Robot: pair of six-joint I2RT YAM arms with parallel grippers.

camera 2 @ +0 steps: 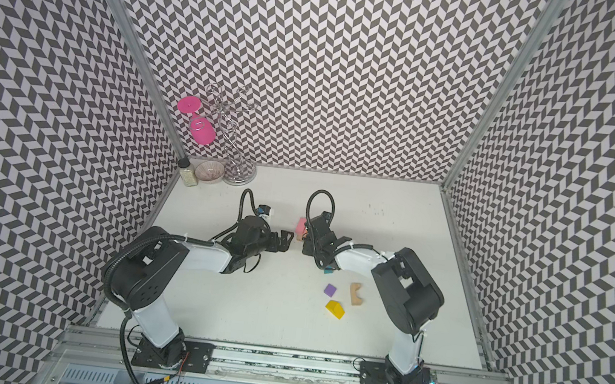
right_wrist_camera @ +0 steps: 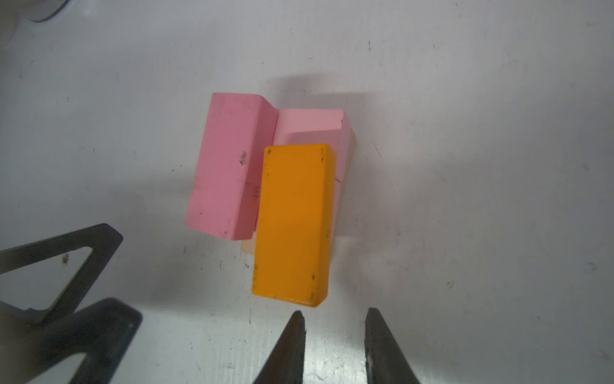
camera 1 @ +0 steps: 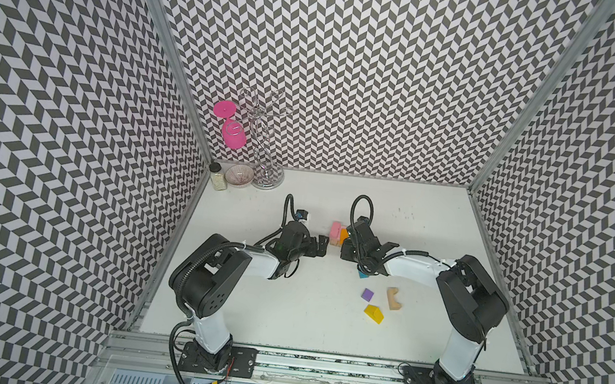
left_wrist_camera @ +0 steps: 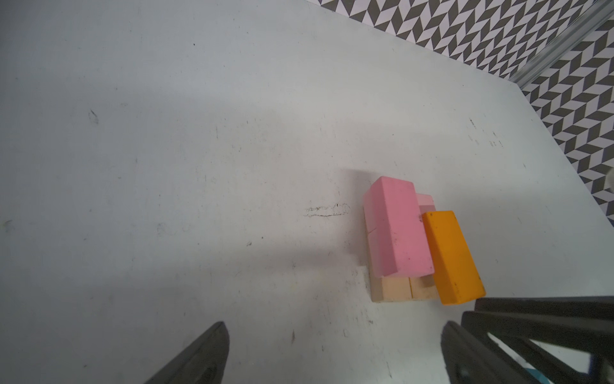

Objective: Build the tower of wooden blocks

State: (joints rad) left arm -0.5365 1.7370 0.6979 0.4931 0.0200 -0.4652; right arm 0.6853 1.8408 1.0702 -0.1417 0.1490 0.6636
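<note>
The tower (camera 1: 337,232) stands mid-table: tan bars (left_wrist_camera: 398,291) at the base, a pale pink slab (right_wrist_camera: 312,126) on them, with a darker pink slab (left_wrist_camera: 397,229) and an orange slab (right_wrist_camera: 292,222) lying side by side on top. The orange slab overhangs the base. My left gripper (left_wrist_camera: 334,325) is wide open and empty, just left of the tower (camera 2: 301,227). My right gripper (right_wrist_camera: 334,314) sits just off the orange slab's end, its jaws slightly apart with nothing between them. Loose blocks lie nearer the front: a purple cube (camera 1: 367,294), tan arch (camera 1: 395,298), yellow roof piece (camera 1: 374,313) and a teal cube (camera 1: 362,275) half under the right arm.
A pink goblet (camera 1: 232,135) hangs on a chrome rack (camera 1: 266,172) in the back left corner, beside a small bowl (camera 1: 239,175) and a spice jar (camera 1: 217,177). Patterned walls close the table on three sides. The two grippers face each other closely.
</note>
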